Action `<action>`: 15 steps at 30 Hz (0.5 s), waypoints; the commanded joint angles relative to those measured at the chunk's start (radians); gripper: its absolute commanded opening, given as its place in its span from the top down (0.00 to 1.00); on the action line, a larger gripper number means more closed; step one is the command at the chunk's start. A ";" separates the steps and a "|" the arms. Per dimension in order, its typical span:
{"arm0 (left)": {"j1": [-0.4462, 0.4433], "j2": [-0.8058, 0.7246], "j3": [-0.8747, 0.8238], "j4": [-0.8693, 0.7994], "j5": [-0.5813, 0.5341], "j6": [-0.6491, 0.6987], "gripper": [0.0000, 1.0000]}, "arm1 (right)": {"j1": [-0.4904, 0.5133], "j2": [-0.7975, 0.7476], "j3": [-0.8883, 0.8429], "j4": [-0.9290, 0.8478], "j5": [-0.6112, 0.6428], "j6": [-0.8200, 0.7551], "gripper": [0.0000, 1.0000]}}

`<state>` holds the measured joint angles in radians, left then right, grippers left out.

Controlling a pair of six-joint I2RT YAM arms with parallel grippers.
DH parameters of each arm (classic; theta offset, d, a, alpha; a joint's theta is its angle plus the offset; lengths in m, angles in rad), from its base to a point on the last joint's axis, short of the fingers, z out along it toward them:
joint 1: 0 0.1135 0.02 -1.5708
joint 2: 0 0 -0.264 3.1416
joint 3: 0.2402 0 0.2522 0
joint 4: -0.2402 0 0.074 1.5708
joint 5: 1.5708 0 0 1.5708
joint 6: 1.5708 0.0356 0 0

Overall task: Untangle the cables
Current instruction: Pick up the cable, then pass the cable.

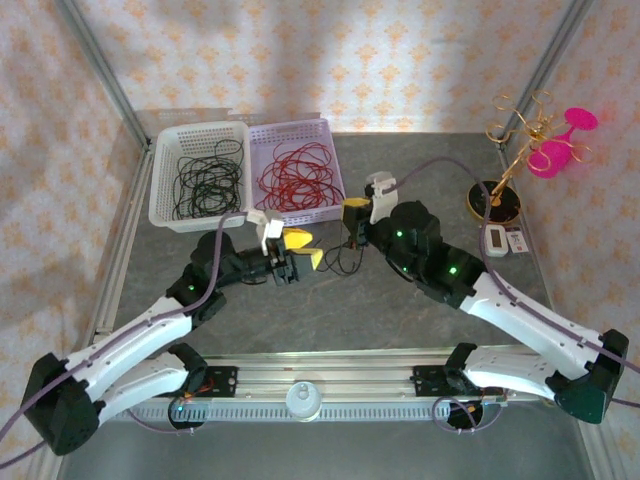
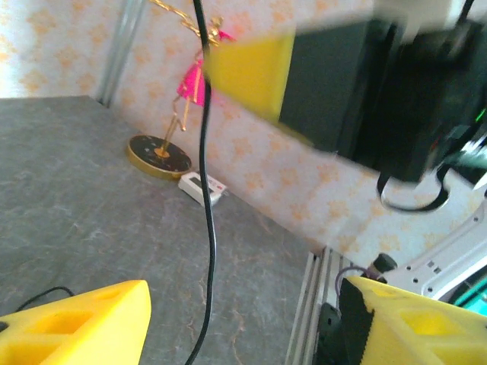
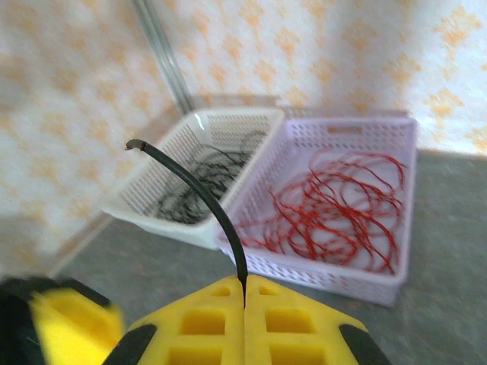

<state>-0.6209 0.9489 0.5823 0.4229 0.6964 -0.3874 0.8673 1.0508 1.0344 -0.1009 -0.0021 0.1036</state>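
Observation:
My right gripper [image 3: 244,298] is shut on one black cable [image 3: 207,196], whose short free end curves up above the pads. In the top view that gripper [image 1: 352,214] hangs over the mid table, and the black cable [image 1: 346,258] droops from it in a small loop onto the grey surface. My left gripper [image 1: 304,250] stands just to its left, open. In the left wrist view the same cable [image 2: 211,228] runs down between the yellow fingers [image 2: 76,328] without touching them. Black cables [image 1: 208,180] lie in the white basket [image 1: 160,190] and red cables [image 1: 298,172] in the lilac basket [image 1: 336,155].
A gold stand with a pink figure [image 1: 495,200] and a small white device [image 1: 497,240] sit at the right. A metal rail [image 1: 320,375] runs along the near edge between the arm bases.

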 commanded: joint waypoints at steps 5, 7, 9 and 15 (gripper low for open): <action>-0.044 0.121 0.074 0.075 -0.068 0.115 0.31 | -0.002 0.040 0.103 0.075 -0.162 0.092 1.00; -0.045 0.133 0.076 0.080 -0.085 0.124 0.33 | -0.002 0.032 0.098 0.082 -0.176 0.110 1.00; -0.043 0.141 0.077 0.077 -0.108 0.126 0.39 | -0.002 0.025 0.092 0.090 -0.192 0.122 1.00; -0.044 0.140 0.089 0.062 -0.129 0.107 1.00 | -0.002 0.011 0.094 0.095 -0.191 0.139 1.00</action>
<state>-0.6613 1.0954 0.6353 0.4389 0.6006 -0.2832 0.8669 1.0847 1.1126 -0.0479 -0.1772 0.2184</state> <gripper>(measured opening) 0.040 0.039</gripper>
